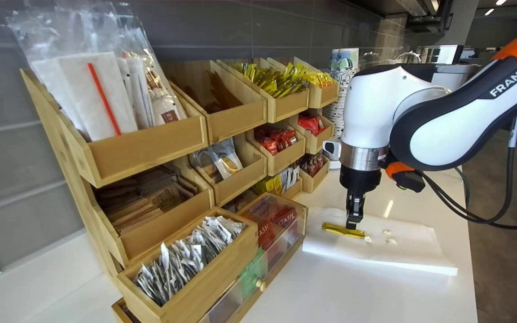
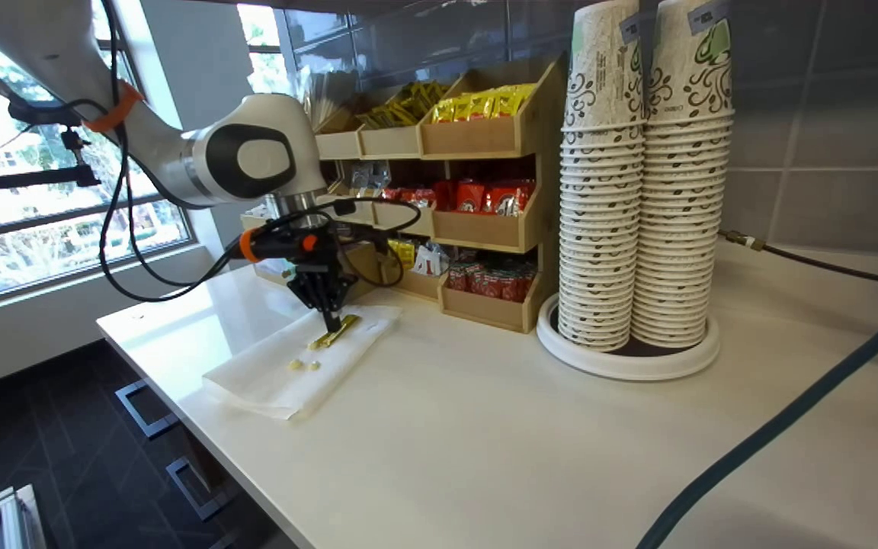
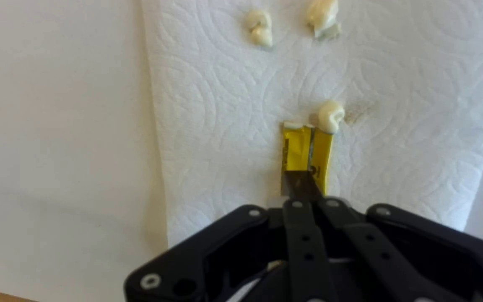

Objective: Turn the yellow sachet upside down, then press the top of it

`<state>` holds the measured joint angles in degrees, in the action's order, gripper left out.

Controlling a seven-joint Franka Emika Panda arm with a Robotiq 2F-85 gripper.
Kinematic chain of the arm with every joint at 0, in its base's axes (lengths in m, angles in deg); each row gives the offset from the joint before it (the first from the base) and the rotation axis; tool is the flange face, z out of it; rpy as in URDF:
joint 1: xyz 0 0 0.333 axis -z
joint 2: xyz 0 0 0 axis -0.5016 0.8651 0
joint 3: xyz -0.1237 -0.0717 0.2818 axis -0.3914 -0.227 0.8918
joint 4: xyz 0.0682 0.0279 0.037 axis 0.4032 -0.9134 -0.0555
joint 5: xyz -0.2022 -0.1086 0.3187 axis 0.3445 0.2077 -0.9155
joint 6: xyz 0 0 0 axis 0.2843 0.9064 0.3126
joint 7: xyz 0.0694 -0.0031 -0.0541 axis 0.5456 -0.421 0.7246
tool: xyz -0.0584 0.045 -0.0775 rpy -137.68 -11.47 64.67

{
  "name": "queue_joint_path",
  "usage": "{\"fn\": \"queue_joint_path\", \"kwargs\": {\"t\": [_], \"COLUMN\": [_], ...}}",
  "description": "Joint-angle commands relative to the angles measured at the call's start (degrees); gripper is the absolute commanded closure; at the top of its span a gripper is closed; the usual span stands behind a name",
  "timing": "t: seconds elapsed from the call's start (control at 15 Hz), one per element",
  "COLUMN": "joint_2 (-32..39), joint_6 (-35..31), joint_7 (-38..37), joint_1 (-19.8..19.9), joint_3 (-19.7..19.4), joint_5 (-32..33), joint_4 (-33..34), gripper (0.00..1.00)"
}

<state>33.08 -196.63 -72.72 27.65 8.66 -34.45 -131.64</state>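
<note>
The yellow sachet (image 1: 335,230) lies flat on the white paper towel (image 1: 406,251). It also shows in an exterior view (image 2: 344,325) and in the wrist view (image 3: 298,147). Its end toward the top of the wrist view has a cream-coloured dab (image 3: 331,116) at its corner. My gripper (image 3: 302,184) points straight down with its fingers together, and the tip is over the sachet, apparently touching its upper face. The gripper also shows on the sachet in both exterior views (image 1: 353,223) (image 2: 332,326). The sachet's part under and behind the fingers is hidden in the wrist view.
Two more cream dabs (image 3: 259,28) (image 3: 323,17) lie on the towel. A wooden rack (image 1: 240,114) of sachets and tea stands beside the towel against the wall. Stacked paper cups (image 2: 599,229) stand on a round white tray (image 2: 629,370). The counter edge (image 2: 203,438) runs near the towel.
</note>
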Motion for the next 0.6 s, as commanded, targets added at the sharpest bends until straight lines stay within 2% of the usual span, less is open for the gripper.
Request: {"fn": "queue_joint_path", "kwargs": {"t": [0.0,0.07,0.13,0.2,0.53], "joint_2": [-2.1,-2.4,-2.8,-3.2,-6.0], "joint_6": [0.2,0.3,0.3,0.7,1.7], "joint_7": [-1.6,-1.8,-2.2,-2.3,-0.8], "joint_1": [-0.1,-0.1,-0.1,-0.1,0.0], "joint_3": [-0.1,-0.1,-0.1,-0.1,0.4], "joint_5": [2.1,2.4,2.4,2.6,-0.1], "joint_4": [-0.6,-0.6,-0.6,-0.6,-0.8], "gripper": [1.0,1.0,0.74,0.73,0.4]}}
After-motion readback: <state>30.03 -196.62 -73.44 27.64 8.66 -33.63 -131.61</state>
